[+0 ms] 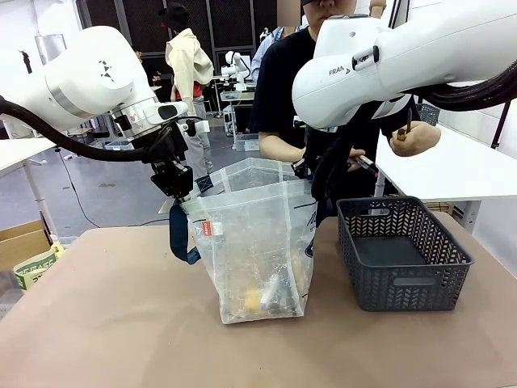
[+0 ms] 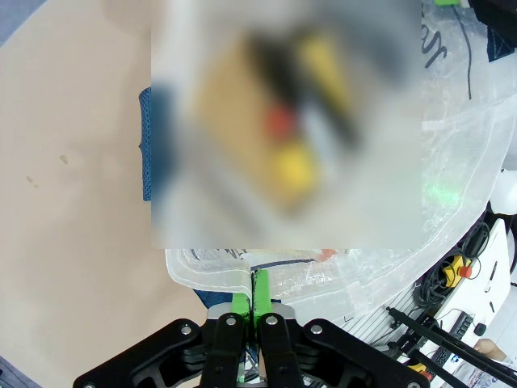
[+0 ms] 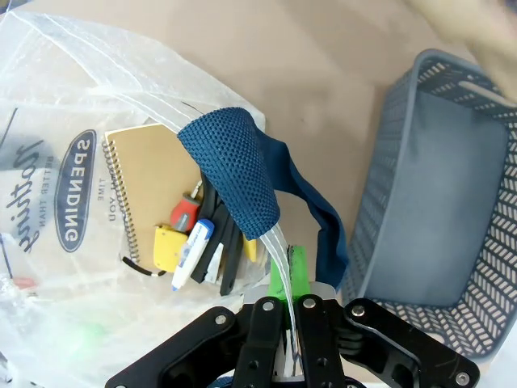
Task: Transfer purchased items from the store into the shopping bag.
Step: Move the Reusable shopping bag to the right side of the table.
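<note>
Matte tan-brown bench top (image 1: 105, 323), plain white rectangular table (image 1: 18, 155) at left, second white table (image 1: 452, 170) at right, smooth grey floor (image 1: 105, 194) evenly lit, dark gridded panel wall (image 1: 218, 23) at back, brown cardboard box (image 1: 20, 238) lower left.

Shopping bag (image 1: 254, 242) stands mid-table (image 1: 105, 323). Basket (image 1: 408, 287) sits just R of bag, not touching; purchased items (image 1: 271, 297) lie in bag's bottom. Person (image 1: 279, 89) stands behind bag, at table's far side.

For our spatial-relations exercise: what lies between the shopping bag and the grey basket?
Bare tabletop between shopping bag and basket, in the front view; the right wrist view shows the bag's navy strap hanging into that gap.
</note>
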Tool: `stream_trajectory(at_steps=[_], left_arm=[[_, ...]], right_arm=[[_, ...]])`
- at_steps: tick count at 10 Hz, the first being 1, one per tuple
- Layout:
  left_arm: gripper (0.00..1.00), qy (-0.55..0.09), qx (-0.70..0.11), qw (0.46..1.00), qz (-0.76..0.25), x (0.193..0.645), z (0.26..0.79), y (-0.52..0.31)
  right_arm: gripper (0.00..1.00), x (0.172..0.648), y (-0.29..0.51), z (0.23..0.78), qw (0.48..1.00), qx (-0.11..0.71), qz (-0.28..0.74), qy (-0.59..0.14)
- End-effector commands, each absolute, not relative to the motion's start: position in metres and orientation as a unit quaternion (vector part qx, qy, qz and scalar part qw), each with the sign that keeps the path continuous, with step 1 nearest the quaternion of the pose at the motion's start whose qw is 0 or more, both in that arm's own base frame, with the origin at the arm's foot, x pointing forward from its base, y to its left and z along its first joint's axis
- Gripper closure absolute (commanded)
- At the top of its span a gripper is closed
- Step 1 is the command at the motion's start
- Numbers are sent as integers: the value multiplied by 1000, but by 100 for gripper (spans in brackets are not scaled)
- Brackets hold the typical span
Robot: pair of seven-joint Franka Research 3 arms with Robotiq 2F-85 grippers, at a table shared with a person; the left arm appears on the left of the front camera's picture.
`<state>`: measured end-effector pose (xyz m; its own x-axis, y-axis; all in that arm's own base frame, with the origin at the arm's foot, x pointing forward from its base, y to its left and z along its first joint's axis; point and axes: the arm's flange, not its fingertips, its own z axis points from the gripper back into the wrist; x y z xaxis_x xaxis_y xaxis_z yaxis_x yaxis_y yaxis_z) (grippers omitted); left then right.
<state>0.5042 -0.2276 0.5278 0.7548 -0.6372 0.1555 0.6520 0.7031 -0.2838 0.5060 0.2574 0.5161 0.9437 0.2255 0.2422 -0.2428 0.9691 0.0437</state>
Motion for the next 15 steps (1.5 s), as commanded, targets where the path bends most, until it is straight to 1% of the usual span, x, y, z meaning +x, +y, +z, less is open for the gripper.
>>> stream_trajectory(at_steps=[1, 15], left_arm=[[100, -30, -167, 922, -347, 502, 526, -226], [100, -30, -167, 922, -347, 502, 526, -226]], right_arm=[[100, 504, 256, 514, 986, 35, 115, -118], [100, 504, 256, 514, 986, 35, 115, -118]])
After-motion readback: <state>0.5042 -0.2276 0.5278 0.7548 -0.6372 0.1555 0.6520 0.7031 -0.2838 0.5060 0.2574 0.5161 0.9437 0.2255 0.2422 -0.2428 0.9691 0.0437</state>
